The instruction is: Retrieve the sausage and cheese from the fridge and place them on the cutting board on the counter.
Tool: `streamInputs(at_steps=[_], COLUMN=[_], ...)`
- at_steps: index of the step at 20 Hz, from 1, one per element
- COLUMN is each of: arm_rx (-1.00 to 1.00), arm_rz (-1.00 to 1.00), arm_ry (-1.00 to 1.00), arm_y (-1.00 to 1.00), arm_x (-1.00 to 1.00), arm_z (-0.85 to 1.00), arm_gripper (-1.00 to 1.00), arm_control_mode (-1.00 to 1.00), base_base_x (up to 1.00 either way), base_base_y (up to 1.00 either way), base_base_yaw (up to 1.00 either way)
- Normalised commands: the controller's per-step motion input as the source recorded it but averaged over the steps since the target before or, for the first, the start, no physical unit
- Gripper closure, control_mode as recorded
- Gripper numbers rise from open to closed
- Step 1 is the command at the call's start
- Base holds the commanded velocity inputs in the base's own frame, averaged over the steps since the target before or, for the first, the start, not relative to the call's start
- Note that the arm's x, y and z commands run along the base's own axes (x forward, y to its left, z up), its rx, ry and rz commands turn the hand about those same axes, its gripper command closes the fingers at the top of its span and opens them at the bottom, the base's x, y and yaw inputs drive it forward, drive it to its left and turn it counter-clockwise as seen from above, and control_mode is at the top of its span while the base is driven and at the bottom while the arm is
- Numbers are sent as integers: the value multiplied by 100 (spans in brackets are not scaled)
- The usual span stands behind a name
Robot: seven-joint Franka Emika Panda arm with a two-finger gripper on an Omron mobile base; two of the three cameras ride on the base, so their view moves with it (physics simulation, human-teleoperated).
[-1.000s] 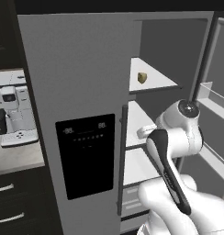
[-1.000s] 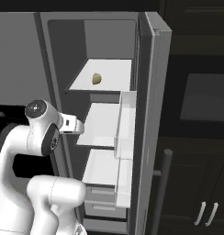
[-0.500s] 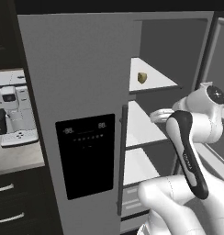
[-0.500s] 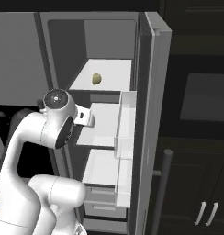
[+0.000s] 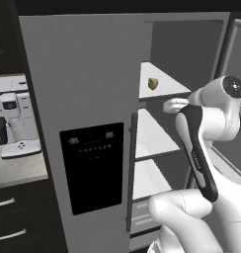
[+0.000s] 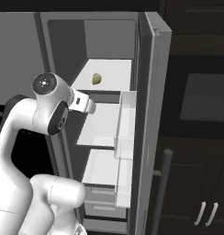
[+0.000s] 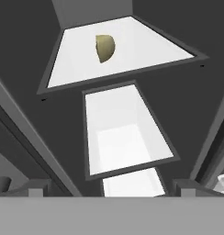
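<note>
The fridge [image 5: 88,74] stands with its right door [image 6: 153,114] swung open, showing white shelves. The cheese [image 5: 152,83], a small yellowish-olive wedge, lies alone on the top shelf [image 6: 109,73]. It shows again as the cheese [image 6: 97,79] from the right, and the cheese [image 7: 104,48] sits high in the hand view. My gripper [image 5: 169,105] hangs just in front of the shelves, a little below the top one. From the other side the gripper [image 6: 88,104] points into the fridge. In the hand view the gripper [image 7: 112,188] is open, with nothing between its fingertips. The sausage and cutting board are out of view.
The shut left door carries a black dispenser panel [image 5: 95,165] and a long handle [image 5: 131,173]. A coffee machine [image 5: 14,123] stands on a plain grey top at the left, over black drawers. The open door holds bins [image 6: 125,137]. Dark cabinets [image 6: 205,101] stand to the right.
The arm has swung up and to the right, lifting the hand from the middle shelf's height to just under the top shelf. The cheese has not moved and the gripper has stayed open.
</note>
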Motion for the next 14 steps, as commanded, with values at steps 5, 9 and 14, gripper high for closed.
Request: streamInputs(at_steps=[5,9,14], arm_rx=[0,0,-1], arm_rz=[2,1,5], arm_ry=[-1,-2,-9], arm_y=[-24,-9,-8], arm_x=[22,39,27], arm_z=[27,27,30], arm_gripper=[-100,-100,-100], arm_control_mode=[-100,-100,-100], base_base_x=[0,0,0], base_base_y=[0,0,0], base_base_yaw=[0,0,0])
